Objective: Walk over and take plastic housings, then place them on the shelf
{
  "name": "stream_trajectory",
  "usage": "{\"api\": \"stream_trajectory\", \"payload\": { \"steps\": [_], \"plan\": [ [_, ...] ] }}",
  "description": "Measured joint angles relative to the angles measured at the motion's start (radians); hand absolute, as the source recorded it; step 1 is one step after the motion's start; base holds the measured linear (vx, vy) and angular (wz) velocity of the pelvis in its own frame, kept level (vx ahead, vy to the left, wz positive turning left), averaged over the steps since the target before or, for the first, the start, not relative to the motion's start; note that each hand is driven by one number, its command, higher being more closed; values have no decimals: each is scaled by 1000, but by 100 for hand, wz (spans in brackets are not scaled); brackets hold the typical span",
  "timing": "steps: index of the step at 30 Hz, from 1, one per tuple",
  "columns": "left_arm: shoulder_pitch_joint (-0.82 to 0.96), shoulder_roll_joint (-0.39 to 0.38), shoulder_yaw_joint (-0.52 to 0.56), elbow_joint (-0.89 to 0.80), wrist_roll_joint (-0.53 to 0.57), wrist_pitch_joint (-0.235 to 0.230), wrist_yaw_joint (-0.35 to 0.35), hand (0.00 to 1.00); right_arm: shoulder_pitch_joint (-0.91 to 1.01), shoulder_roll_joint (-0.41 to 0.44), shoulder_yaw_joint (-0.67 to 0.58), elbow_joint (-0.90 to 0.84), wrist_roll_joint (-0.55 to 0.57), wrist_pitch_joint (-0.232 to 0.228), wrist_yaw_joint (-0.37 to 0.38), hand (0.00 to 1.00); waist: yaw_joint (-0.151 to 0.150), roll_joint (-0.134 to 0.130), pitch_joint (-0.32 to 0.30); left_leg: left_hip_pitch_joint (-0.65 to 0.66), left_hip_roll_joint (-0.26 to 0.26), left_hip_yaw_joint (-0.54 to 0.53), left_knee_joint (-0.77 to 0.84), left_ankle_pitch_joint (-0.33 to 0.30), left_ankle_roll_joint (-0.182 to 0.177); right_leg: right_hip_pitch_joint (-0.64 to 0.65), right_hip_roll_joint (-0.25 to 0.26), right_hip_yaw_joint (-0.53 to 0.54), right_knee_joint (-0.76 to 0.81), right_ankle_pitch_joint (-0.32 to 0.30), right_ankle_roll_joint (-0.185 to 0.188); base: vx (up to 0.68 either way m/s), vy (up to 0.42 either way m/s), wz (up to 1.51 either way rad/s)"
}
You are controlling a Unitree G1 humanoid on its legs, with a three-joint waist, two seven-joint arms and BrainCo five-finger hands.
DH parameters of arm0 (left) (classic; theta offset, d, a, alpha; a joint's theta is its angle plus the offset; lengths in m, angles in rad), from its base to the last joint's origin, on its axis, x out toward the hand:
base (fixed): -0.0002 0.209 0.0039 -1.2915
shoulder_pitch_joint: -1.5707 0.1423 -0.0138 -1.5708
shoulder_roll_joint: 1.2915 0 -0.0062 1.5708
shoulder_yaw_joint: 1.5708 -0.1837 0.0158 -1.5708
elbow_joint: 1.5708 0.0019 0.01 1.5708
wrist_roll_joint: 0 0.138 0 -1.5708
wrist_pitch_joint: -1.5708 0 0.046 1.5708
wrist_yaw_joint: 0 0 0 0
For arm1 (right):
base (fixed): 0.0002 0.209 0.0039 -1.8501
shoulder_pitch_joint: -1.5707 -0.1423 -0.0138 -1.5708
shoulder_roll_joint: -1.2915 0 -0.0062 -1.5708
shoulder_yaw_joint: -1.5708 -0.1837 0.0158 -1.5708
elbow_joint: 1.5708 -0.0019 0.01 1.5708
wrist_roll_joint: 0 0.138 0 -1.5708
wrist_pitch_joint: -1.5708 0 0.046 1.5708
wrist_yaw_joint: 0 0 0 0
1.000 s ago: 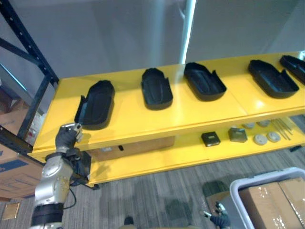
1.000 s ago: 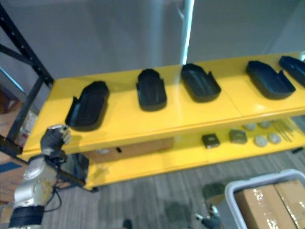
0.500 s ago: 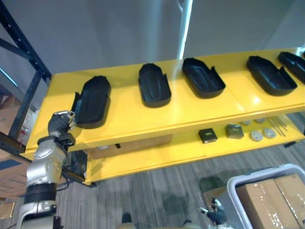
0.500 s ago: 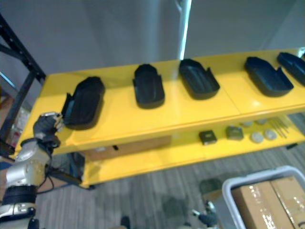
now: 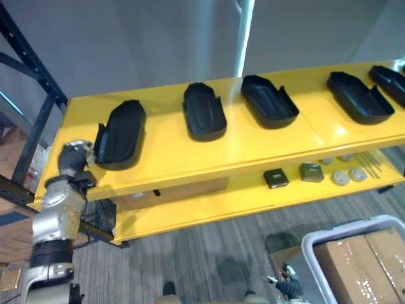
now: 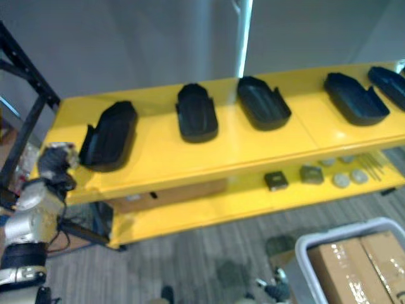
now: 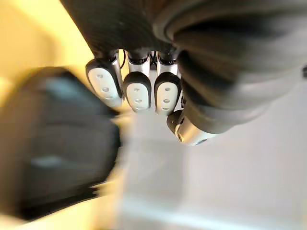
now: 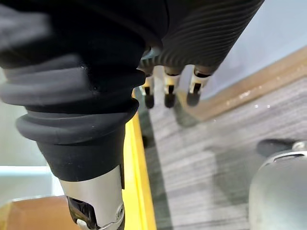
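Observation:
Several black plastic housings lie in a row on the yellow top shelf (image 5: 190, 158): one at the left (image 5: 120, 134), one beside it (image 5: 204, 111), one in the middle (image 5: 269, 101) and more toward the right (image 5: 358, 97). My left hand (image 5: 74, 158) hovers at the shelf's front left corner, just beside the near end of the leftmost housing (image 7: 53, 143). Its fingers (image 7: 136, 91) are curled and hold nothing. My right hand (image 5: 288, 288) hangs low over the floor with its fingers (image 8: 168, 93) relaxed and empty.
The lower yellow shelf (image 5: 209, 202) carries small boxes (image 5: 276, 178) and metal discs (image 5: 342, 178). A white bin with cardboard boxes (image 5: 354, 259) stands at the lower right. A black rack upright (image 5: 28, 60) and cardboard cartons (image 5: 12, 228) are at the left.
The view has shifted a little. My left hand has drawn slightly left and up along the shelf's front corner, staying beside the leftmost housing. The housings lie as before.

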Motion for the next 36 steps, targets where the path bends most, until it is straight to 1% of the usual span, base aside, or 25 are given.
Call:
{"api": "stream_trajectory", "payload": {
  "steps": [2, 3, 5, 6, 7, 8, 9, 10, 12, 14, 17, 18, 21, 26, 30, 32, 34, 36],
  "plan": [
    [52, -25, 43, -95, 13, -35, 21, 100, 0, 2, -8, 12, 0, -1, -10, 0, 3, 0, 0, -2, 0, -12, 1, 0, 0, 4, 0, -16, 0, -1, -1, 24, -5, 24],
    [139, -79, 83, -189, 43, -60, 36, 100, 4, 4, -11, 16, 0, -2, -23, 0, 13, 1, 0, -2, 0, -20, 1, 0, 0, 9, 1, -18, 0, -1, -1, 52, 0, 20],
    [197, -125, 91, -232, 68, -70, 35, 100, 10, 5, -12, 16, 0, -4, -29, 0, 23, 1, 0, -4, -1, -27, 1, -2, -1, 13, 1, -19, 0, -1, -1, 30, 4, 15],
    [261, -185, 88, -267, 79, -74, 33, 100, 16, 5, -14, 17, -1, -5, -29, 0, 33, 0, 1, -4, -1, -34, 2, -5, 1, 20, 1, -21, 0, -1, -2, 9, 4, 16],
    [285, -206, 85, -273, 80, -74, 33, 100, 18, 6, -14, 17, -1, -5, -30, 0, 35, -1, 0, -3, -1, -36, 2, -6, 1, 23, 0, -21, 0, -1, -2, 0, 7, 16],
    [329, -235, 73, -276, 106, -74, 33, 100, 18, 6, -15, 17, -1, -9, -30, 0, 38, -2, -1, -3, -1, -38, 2, -10, 0, 24, 0, -21, 1, -4, -7, -9, 8, 7],
    [344, -245, 62, -276, 109, -73, 33, 100, 18, 7, -14, 16, -1, -12, -30, 0, 43, -2, 0, -4, -1, -39, 2, -10, 0, 24, 0, -21, 1, -5, -8, -21, 6, 5],
    [369, -255, 36, -276, 116, -73, 32, 100, 18, 7, -14, 17, -1, -19, -30, 0, 49, -1, 0, -6, -2, -43, 2, -10, 1, 23, 0, -21, 0, -6, -10, -24, 2, 4],
    [380, -265, 5, -284, 116, -67, 25, 100, 17, 7, -13, 16, -1, -21, -30, 0, 52, -1, 0, -19, -4, -56, 2, -10, 1, 23, 0, -22, 1, -17, -13, -47, -7, 12],
    [385, -284, -10, -311, 116, -66, 11, 100, 16, 6, -12, 17, -1, -21, -30, 0, 51, 0, 0, -19, -3, -61, 0, -4, 0, 22, 2, -25, 1, -19, -11, -22, -13, 9],
    [418, -303, -60, -341, 116, -60, -18, 100, 15, 4, -11, 17, -1, -21, -31, 0, 50, 2, 1, -20, -2, -61, -1, 0, -4, 22, 3, -25, 1, -19, -11, 0, 0, 0],
    [421, -327, -69, -341, 117, -50, -33, 100, 15, 4, -11, 17, -1, -21, -30, 0, 50, 2, 1, -20, -2, -61, -1, 0, -4, 22, 3, -25, 1, -19, -11, 0, 0, 0],
    [434, -355, -99, -339, 133, -44, -43, 100, 15, 4, -10, 18, -1, -21, -30, 0, 45, 0, 0, -20, -2, -62, -1, 0, -4, 22, 3, -25, 2, -18, -10, 0, 0, 0],
    [439, -354, -114, -339, 146, -39, -73, 100, 15, 4, -10, 18, -1, -21, -30, 0, 32, 0, 0, -19, -2, -61, -3, 0, -4, 22, 3, -23, 5, -18, -10, 0, 0, 0],
    [431, -352, -158, -326, 147, 3, -76, 100, 15, 4, -10, 22, -1, -21, -29, 0, 26, 0, 0, -18, 0, -58, -6, -1, -4, 20, 3, -19, 6, -18, -10, 0, 0, 0],
    [418, -352, -174, -305, 147, 8, -76, 100, 15, 3, -10, 27, -1, -21, -28, 0, 26, 1, -1, -16, 0, -56, -10, 0, -5, 19, 4, -18, 6, -18, -10, 0, 0, 0],
    [397, -351, -180, -281, 147, 26, -73, 100, 14, 2, -10, 27, -1, -21, -27, 0, 24, 1, -1, -15, 1, -47, -17, 5, -4, 13, 4, -13, 7, -16, -9, -6, 3, -8],
    [383, -344, -183, -255, 146, 29, -72, 100, 13, 2, -11, 27, -1, -21, -26, 0, 24, 1, -2, -14, 2, -33, -17, 6, -4, 4, 3, -1, 9, -14, -7, 7, 9, -16]
  ]
}}
